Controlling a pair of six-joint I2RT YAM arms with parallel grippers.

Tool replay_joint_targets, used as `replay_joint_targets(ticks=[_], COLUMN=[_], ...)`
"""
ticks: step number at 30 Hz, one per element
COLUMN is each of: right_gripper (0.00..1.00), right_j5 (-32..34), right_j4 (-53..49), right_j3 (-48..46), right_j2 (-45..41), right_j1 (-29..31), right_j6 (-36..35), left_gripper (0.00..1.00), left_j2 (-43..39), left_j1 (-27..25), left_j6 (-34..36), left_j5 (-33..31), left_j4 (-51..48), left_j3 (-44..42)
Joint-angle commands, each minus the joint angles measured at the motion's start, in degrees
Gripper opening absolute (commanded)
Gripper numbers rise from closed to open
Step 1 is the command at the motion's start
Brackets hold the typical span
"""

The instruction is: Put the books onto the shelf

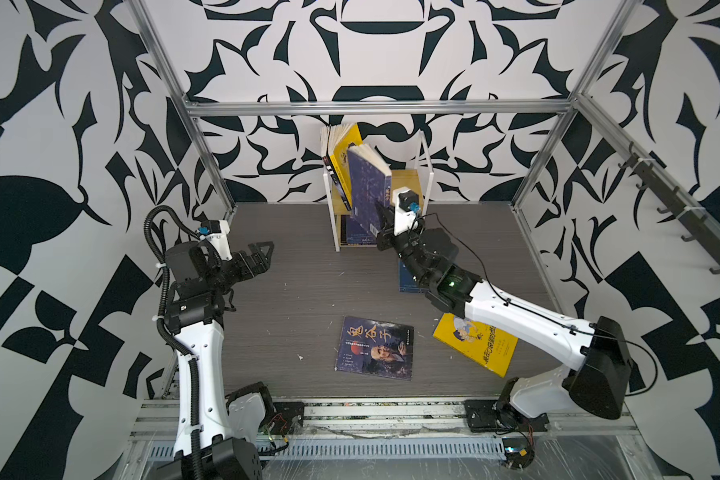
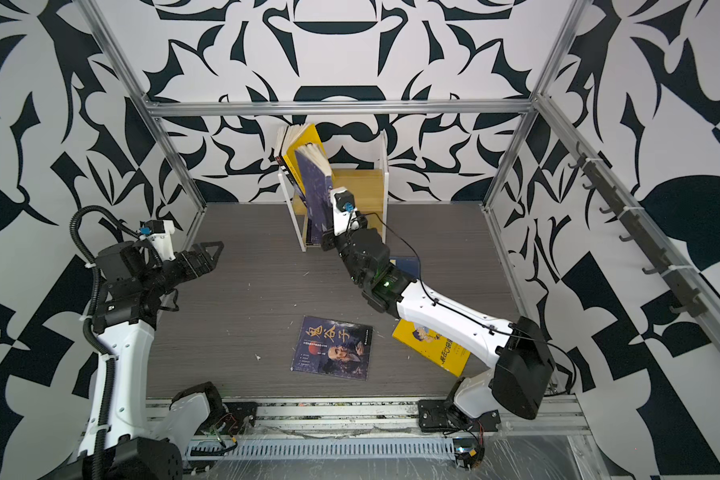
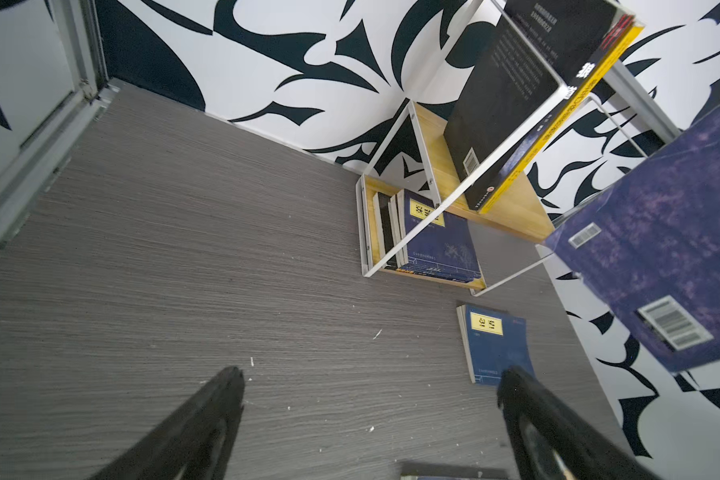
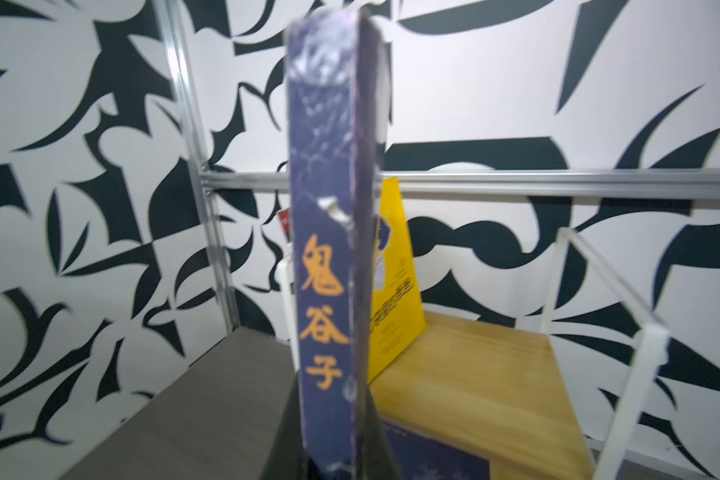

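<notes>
Right pincer (image 1: 380, 212) is clamped on the lower corner of the dark blue calligraphy-spined book (image 1: 368, 183). That book stands on end at the front of the shelf (image 1: 427, 174), its long axis near vertical and tipped slightly toward the yellow book (image 1: 349, 139) leaning on the upper board. Bare wood lies just beyond the pincer, away from the robot, so a short push inward seems called for, though I cannot tell whether the book's foot touches the board. Left pincer (image 1: 262, 254) hangs wide open, well apart, making the right arm the nearer.
</notes>
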Motion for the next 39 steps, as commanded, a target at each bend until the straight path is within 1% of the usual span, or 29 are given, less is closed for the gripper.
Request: replay_joint_targets(ticks=[1, 4, 6, 10, 13, 15, 17, 21, 28, 39], right_gripper=[0.0, 0.0, 0.0, 0.0, 0.0, 0.0, 0.0, 0.0, 0.0, 0.0], right_j5=[4.4, 6.1, 6.0, 4.8, 6.5, 6.7, 5.1, 3.1, -0.8, -4.1], right_j4=[10.2, 14.4, 16.8, 17.4, 19.7, 19.7, 18.4, 16.7, 14.2, 14.0], right_j3=[4.9, 6.2, 7.9, 13.4, 17.1, 20.2, 22.5, 26.5, 31.3, 28.4], right_j2=[1.6, 4.9, 8.0, 15.4, 20.7, 24.6, 27.2, 31.3, 35.5, 35.5], right_j1=[-2.5, -5.0, -6.3, -8.8, -9.7, -10.1, -10.3, -10.5, -10.5, -9.8], right_j6=[0.7, 0.6, 1.2, 2.4, 2.3, 2.5, 3.0, 4.3, 5.6, 7.7], left_gripper=[1.0, 1.0, 1.0, 1.0, 1.0, 1.0, 1.0, 1.0, 1.0, 1.0], left_j2=[1.5, 2.3, 2.6, 3.3, 3.8, 4.1, 4.2, 4.6, 6.2, 6.9], left_j1=[0.4, 0.5, 0.5, 0.4, 0.2, -0.1, -0.5, -1.3, -2.1, -1.4], left_j6=[-4.3, -3.1, -2.1, -1.7, -2.3, -2.5, -2.7, -0.6, 1.1, -1.2], left_j5=[3.5, 3.6, 5.1, 7.4, 8.1, 8.5, 8.4, 8.1, 8.5, 8.8], left_j4=[5.2, 6.1, 5.3, 5.5, 6.6, 7.0, 6.8, 4.7, 3.8, 5.9], left_j3=[-0.9, -1.1, -1.2, -1.7, -2.3, -2.6, -2.5, -1.4, -1.0, -1.8])
